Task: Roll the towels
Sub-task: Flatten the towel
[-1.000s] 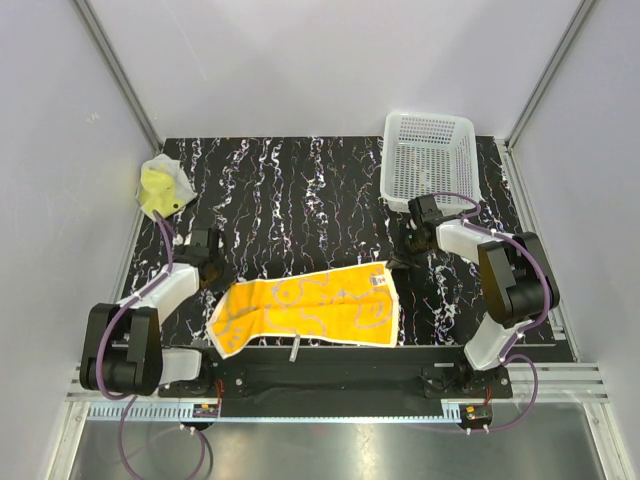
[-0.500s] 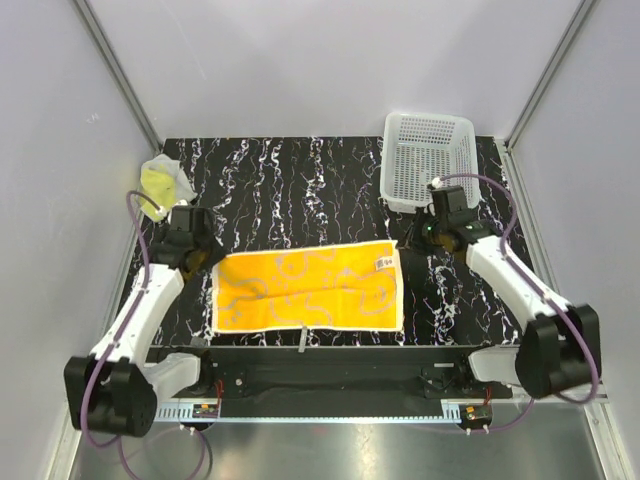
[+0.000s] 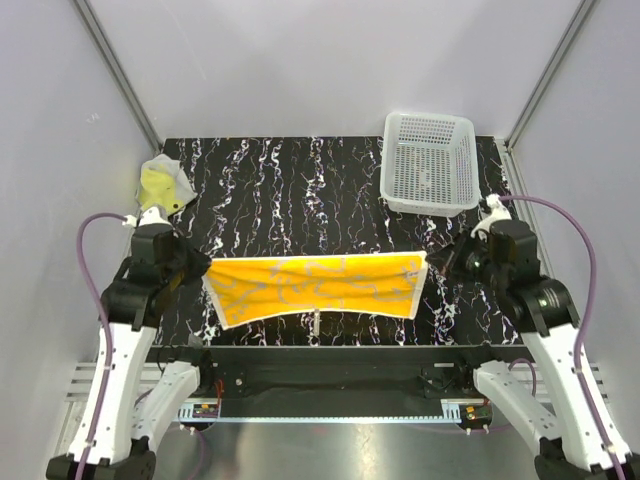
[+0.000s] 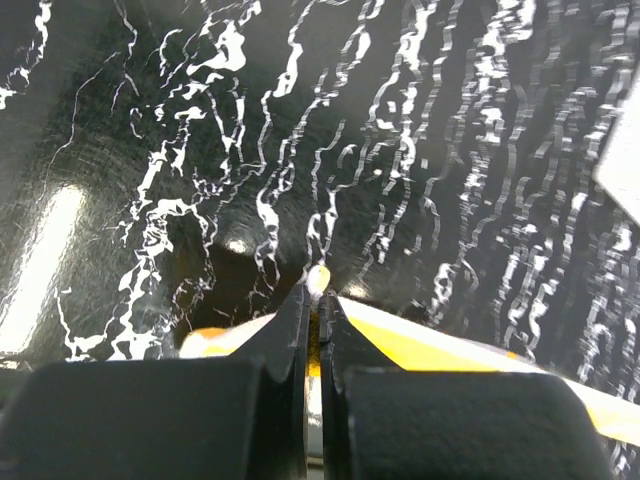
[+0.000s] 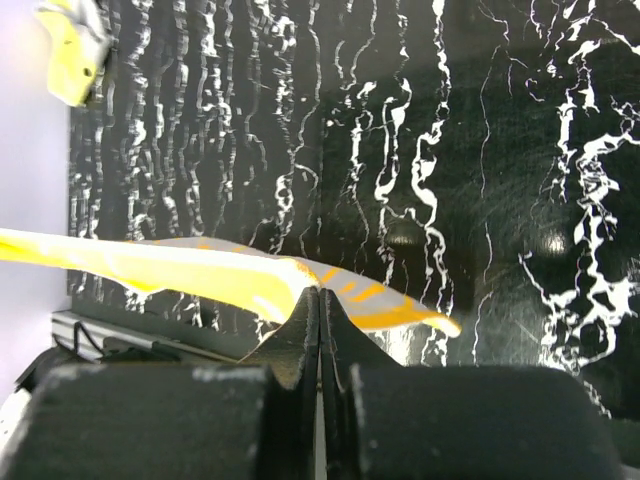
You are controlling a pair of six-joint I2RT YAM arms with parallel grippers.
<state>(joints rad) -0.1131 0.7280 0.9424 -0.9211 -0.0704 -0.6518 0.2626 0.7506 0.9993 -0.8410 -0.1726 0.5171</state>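
Note:
The orange towel (image 3: 315, 285) with white squiggles hangs stretched between my two grippers, lifted above the near part of the black marbled table. My left gripper (image 3: 203, 270) is shut on its left top corner; the towel's edge shows in the left wrist view (image 4: 420, 350) beside the jaws (image 4: 317, 300). My right gripper (image 3: 432, 265) is shut on its right top corner; the towel shows edge-on in the right wrist view (image 5: 200, 275) at the jaws (image 5: 320, 300). The yellow towel (image 3: 160, 185) lies crumpled at the table's far left corner, and also shows in the right wrist view (image 5: 72, 50).
A white perforated basket (image 3: 430, 160) stands at the far right of the table. Grey walls close in on the left, back and right. A black rail (image 3: 330, 365) runs along the table's near edge.
Both arms have risen and moved apart, lifting the orange towel off the table. It lay flat before and now hangs taut between the grippers.

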